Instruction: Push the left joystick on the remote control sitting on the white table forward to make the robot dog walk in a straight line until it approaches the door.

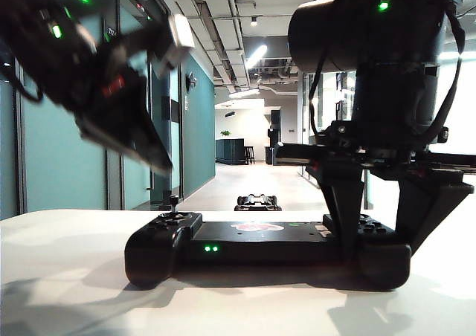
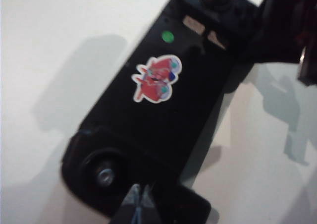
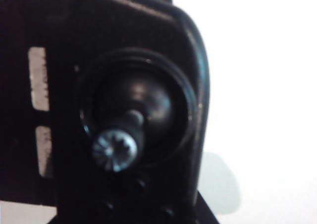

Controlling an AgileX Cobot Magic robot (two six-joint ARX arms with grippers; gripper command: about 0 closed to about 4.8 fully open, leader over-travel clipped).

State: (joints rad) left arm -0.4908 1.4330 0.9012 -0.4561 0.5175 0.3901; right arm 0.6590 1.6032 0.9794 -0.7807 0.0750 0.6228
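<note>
The black remote control (image 1: 260,241) lies on the white table (image 1: 59,276); its red-white logo (image 2: 157,79) faces up. The left joystick (image 1: 173,201) stands upright on its left end. My left gripper (image 1: 160,160), blurred, hangs just above and left of that stick; in the left wrist view its tips (image 2: 140,201) are shut together beside the left joystick (image 2: 105,176), not touching it. My right gripper (image 1: 378,250) straddles the controller's right handle, fingers against both sides. The robot dog (image 1: 257,202) stands far off in the corridor. Which door is meant I cannot tell.
The right wrist view is filled by the right joystick (image 3: 115,149) and the table (image 3: 257,85) beside it. The corridor floor (image 1: 253,183) runs straight back from the dog past a teal wall on the left. The right arm (image 1: 387,46) looms over the controller's right end.
</note>
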